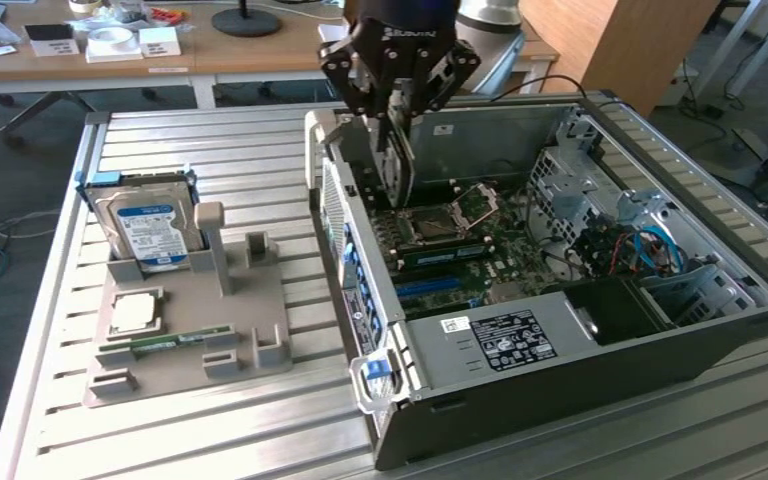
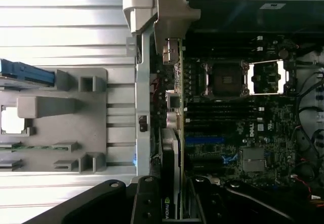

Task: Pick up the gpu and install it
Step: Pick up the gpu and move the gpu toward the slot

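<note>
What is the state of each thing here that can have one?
gripper: shut on the gpu
gpu: held on edge inside the case; seated or not, cannot tell
case: on its side, open
CPU socket: open, empty
hard drive: upright in the holder
CPU: flat in the holder
memory stick: on edge in the holder

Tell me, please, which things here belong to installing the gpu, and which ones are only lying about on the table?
Belong to the job: the gpu, held upright in the gripper over the open computer case; the motherboard inside it.
Lying about: the hard drive, the square silver chip and the memory stick, all in the grey holder beside the case.
</note>
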Robot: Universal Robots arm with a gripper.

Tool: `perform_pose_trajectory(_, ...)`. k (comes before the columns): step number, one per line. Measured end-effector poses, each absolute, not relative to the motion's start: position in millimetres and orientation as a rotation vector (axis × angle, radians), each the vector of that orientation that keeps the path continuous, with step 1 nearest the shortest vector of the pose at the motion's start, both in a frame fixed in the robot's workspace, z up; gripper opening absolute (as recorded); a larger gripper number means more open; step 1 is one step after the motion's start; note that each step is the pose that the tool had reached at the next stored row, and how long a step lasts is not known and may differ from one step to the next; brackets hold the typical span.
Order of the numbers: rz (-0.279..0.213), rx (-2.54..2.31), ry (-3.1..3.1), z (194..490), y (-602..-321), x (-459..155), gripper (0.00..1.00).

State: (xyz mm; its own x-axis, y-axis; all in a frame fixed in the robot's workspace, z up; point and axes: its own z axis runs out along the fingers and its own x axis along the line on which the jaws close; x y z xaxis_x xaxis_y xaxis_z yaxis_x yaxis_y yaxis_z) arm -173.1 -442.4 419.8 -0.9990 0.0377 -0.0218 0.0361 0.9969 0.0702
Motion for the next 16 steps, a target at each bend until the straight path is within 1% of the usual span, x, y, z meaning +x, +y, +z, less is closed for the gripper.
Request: perform_pose_trajectory(16, 0.118, 0.058, 3.116, 420, -442, -120, 0.27)
